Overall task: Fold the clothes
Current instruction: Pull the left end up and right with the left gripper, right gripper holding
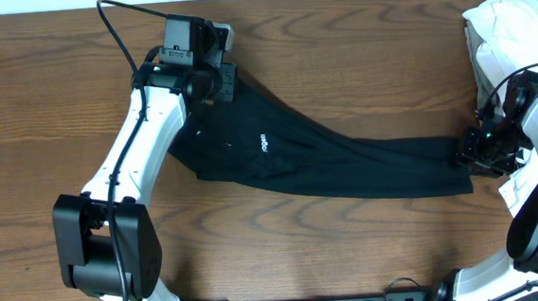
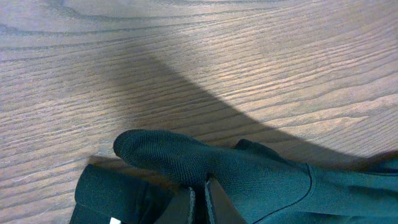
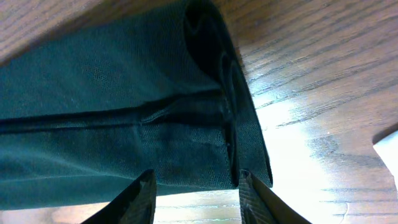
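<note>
Black garment (image 1: 326, 156) lies stretched across the table (image 1: 48, 118). It runs from near the far edge, left of centre, down toward the right edge at about mid-depth. A small white logo faces up near its middle. The cloth is wide and bunched at the far-left end and narrow and flat at the right end.

Left gripper (image 1: 218, 78) sits at the garment's far end. In the wrist view its fingers (image 2: 185, 210) are closed to a narrow slit with a fold of dark cloth pinched between them. A rounded lobe of cloth pokes out onto bare wood beyond.

Right gripper (image 1: 473, 152) sits at the garment's right end. In the wrist view its fingers (image 3: 134, 200) are part open, with the folded hem lying in the gap between them. They are not clamped on the cloth.

White clothes (image 1: 516, 15) are heaped at the far right corner. More white cloth lies along the right edge beside the right arm.
</note>
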Robot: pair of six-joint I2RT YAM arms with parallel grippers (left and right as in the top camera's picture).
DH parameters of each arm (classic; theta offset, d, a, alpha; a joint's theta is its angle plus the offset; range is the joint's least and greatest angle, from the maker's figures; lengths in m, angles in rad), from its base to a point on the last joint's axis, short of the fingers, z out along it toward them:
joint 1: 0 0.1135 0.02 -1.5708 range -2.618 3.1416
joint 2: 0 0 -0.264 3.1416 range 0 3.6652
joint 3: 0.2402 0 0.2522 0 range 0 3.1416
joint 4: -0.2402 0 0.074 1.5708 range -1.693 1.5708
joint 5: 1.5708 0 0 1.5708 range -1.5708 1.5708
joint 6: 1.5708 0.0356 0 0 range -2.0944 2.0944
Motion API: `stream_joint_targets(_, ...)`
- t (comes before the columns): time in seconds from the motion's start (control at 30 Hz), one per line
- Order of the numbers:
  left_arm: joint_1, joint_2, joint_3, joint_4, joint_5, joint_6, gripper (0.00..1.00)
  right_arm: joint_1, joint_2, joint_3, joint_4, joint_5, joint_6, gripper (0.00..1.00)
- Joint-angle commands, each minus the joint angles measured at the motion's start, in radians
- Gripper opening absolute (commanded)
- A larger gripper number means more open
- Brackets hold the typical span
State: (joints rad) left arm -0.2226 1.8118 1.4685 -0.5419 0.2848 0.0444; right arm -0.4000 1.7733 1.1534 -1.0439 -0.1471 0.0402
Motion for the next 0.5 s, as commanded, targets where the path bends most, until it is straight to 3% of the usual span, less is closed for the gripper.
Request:
stream_joint_targets(0.0,0.005,-0.001,0.011,0.001,-0.006,-0.012,0.06,-0.006,-0.015,-0.006,-0.005,-0.015,-0.011,0.41)
stream_joint_targets(0.33,0.005,-0.001,0.011,-0.002,-0.006,-0.012,0.06,-0.006,-0.015,-0.053,0.069,-0.014,-0.011,0.43)
stream_joint_targets(0.47,0.005,-0.001,0.011,-0.002,-0.006,-0.012,0.06,-0.005,-0.015,-0.064,0.076,-0.014,-0.011,0.33)
